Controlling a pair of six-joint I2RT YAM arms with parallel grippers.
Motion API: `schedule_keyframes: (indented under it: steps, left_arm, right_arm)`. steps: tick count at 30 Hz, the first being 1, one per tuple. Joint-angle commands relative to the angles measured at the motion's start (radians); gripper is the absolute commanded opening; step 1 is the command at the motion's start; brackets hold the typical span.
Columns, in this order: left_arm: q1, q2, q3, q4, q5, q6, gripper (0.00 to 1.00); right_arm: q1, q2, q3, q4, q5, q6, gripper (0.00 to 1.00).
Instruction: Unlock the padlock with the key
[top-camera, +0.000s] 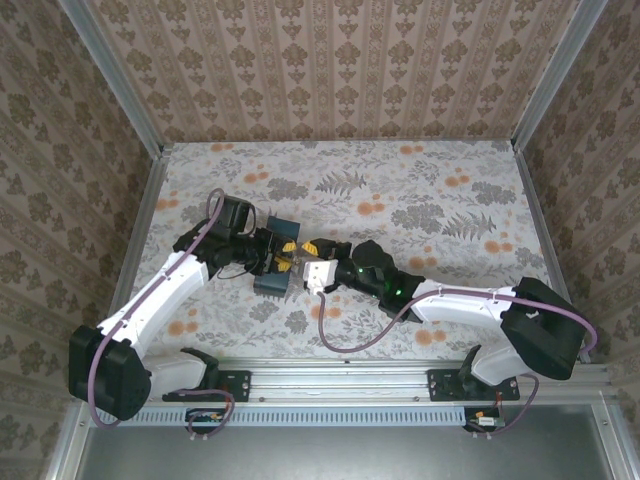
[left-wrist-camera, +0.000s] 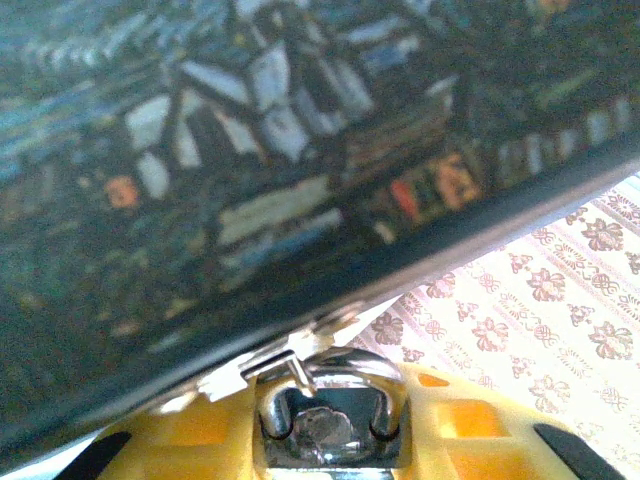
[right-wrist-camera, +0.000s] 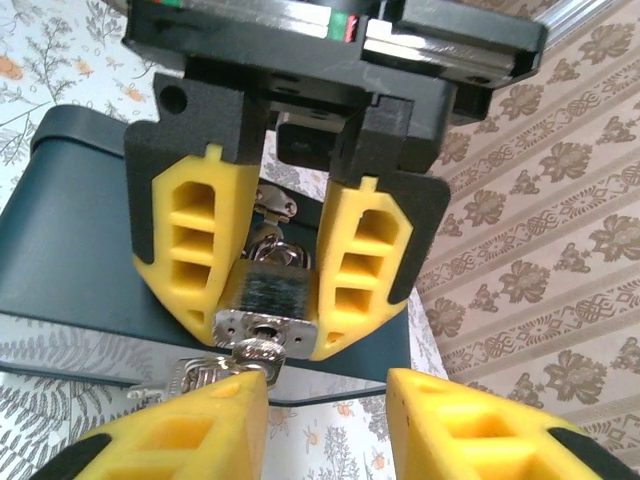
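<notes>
The small grey padlock (right-wrist-camera: 268, 298) hangs by its shackle (left-wrist-camera: 345, 372) from the hasp of a dark blue box (right-wrist-camera: 90, 240). My left gripper (right-wrist-camera: 268, 332) is shut on the padlock's body, one yellow finger on each side. A silver key (right-wrist-camera: 252, 352) sits in the keyhole on the underside, its ring (right-wrist-camera: 190, 376) trailing left. My right gripper (right-wrist-camera: 330, 430) is open just below. The key rests by its left fingertip (right-wrist-camera: 200, 420), with a wide gap to the other finger. In the top view the left gripper (top-camera: 284, 256) and right gripper (top-camera: 314, 270) meet at the padlock (top-camera: 296, 263).
The box (top-camera: 272, 284) stands on the flower-patterned table (top-camera: 420, 200), left of centre. Patterned walls close in the sides and the back. Both arms reach in from the near edge and converge at the box's right side.
</notes>
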Motion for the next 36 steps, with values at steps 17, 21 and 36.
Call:
schedule_keyframes:
  steps: [17, 21, 36]
  left_arm:
    - [0.004, -0.021, 0.026, 0.042, 0.028, -0.007, 0.00]
    - [0.002, -0.020, 0.022, 0.049, 0.030, -0.011, 0.00]
    - [0.002, -0.024, 0.013, 0.070, 0.034, -0.024, 0.00]
  right_arm:
    - [0.008, 0.062, 0.061, -0.027, -0.024, -0.003, 0.29]
    - [0.007, 0.068, 0.075, -0.030, -0.029, 0.005, 0.28]
    - [0.007, 0.093, 0.121, -0.084, -0.035, 0.045, 0.15]
